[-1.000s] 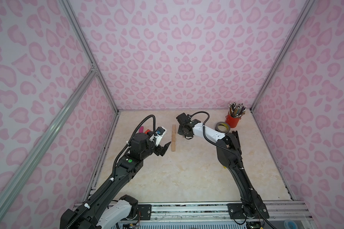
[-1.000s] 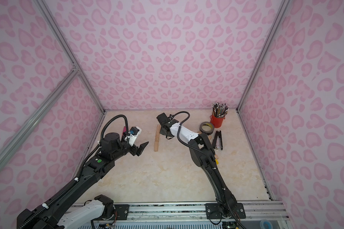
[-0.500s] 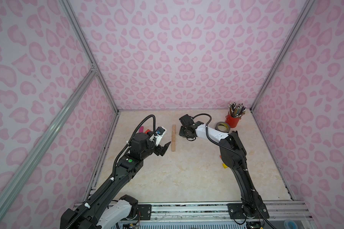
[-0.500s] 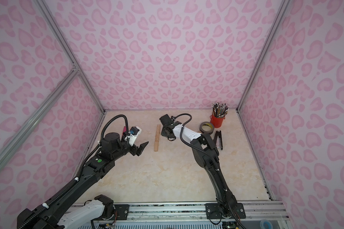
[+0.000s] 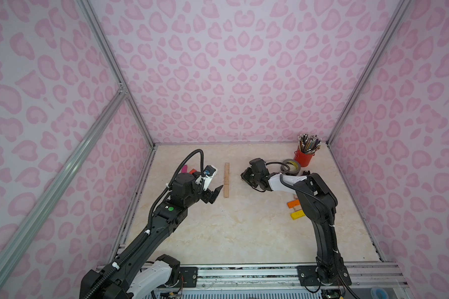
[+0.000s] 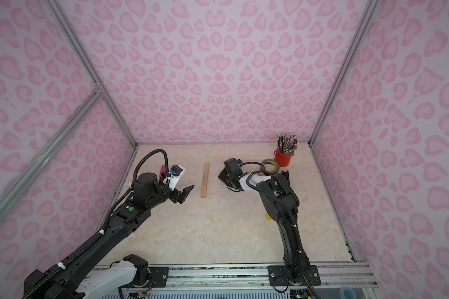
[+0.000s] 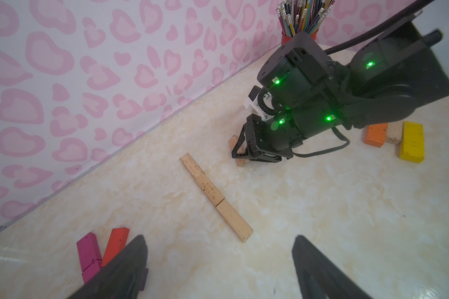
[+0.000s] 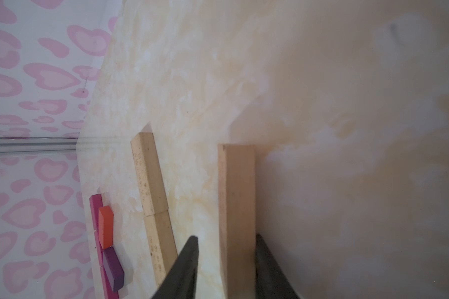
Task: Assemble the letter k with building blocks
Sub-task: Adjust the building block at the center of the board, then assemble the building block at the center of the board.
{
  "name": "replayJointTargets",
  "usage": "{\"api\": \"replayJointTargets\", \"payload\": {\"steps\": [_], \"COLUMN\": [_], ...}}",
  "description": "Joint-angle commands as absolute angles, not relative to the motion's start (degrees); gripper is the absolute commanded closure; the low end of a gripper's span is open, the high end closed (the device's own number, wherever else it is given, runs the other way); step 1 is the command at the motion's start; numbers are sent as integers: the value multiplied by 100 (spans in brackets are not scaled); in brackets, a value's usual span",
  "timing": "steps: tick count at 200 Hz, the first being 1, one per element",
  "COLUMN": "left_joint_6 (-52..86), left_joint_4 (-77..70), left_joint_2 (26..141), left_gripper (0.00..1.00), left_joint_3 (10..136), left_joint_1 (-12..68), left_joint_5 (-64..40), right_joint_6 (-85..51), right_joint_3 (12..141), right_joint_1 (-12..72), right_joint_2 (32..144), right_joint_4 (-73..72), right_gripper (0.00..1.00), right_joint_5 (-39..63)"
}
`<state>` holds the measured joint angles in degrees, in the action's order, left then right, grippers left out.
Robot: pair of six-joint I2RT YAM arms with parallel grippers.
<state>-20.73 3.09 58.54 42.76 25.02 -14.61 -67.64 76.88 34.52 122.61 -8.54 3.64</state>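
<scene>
Straddling half-seen wood block (image 8: 236,186): rt hand (image 8: 226,236).

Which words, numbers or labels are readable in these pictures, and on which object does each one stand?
"70": faint, on the pale wooden block between the orange block and the yellow block, in the left wrist view.
Stamped marks on the row of wooden blocks: too small to read.
Yellow print inside the tape roll: too blurred to read.

Beige marbled tabletop (image 5: 244,233): 3 wood blocks (image 5: 226,180) end-to-end ctr-rear; magenta block (image 7: 87,249), red block (image 7: 116,244) left; orange block (image 5: 293,203), yellow block (image 5: 297,214) right; tape roll (image 5: 292,172), pencil cup (image 5: 303,159) rear-right.
</scene>
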Motion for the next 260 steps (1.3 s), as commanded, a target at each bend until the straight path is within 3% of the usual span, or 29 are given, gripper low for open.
{"api": "replayJointTargets", "payload": {"steps": [1,21,57,86,117,144,172,207,260], "left_joint_6": [-1426,-182,844,1139,891,542,118,-234,-451], "left_joint_4": [51,160,830,1490,2611,3595,4439,5341,5436], "left_joint_2": [5980,6464,8040,9433,11106,12524,13733,14912,15048], "left_gripper": [13,20,30,33,34,37,39,43,55], "left_joint_3": [4424,4887,6282,7618,9451,11022,12569,14226,14111], "left_joint_1": [2496,2637,3707,3823,3831,3832,3821,3754,3683], "left_joint_5": [-1246,-834,569,450,-2,-107,-80,70,75], "right_joint_6": [-6883,-6751,-5664,-4365,-2672,-2100,-2014,-2043,-2047], "right_joint_3": [7364,6956,5923,4981,4122,3963,3902,4035,4173], "right_joint_1": [3397,3276,3078,2959,2891,2873,2857,2830,2821], "right_joint_2": [11982,11495,9975,8445,6539,5468,5029,5101,5287], "right_joint_4": [-905,-905,-651,-150,665,1815,2293,2435,2489], "right_gripper": [56,51,40,30,14,5,0,1,0], "right_joint_5": [227,183,-269,-571,46,88,131,127,83]}}
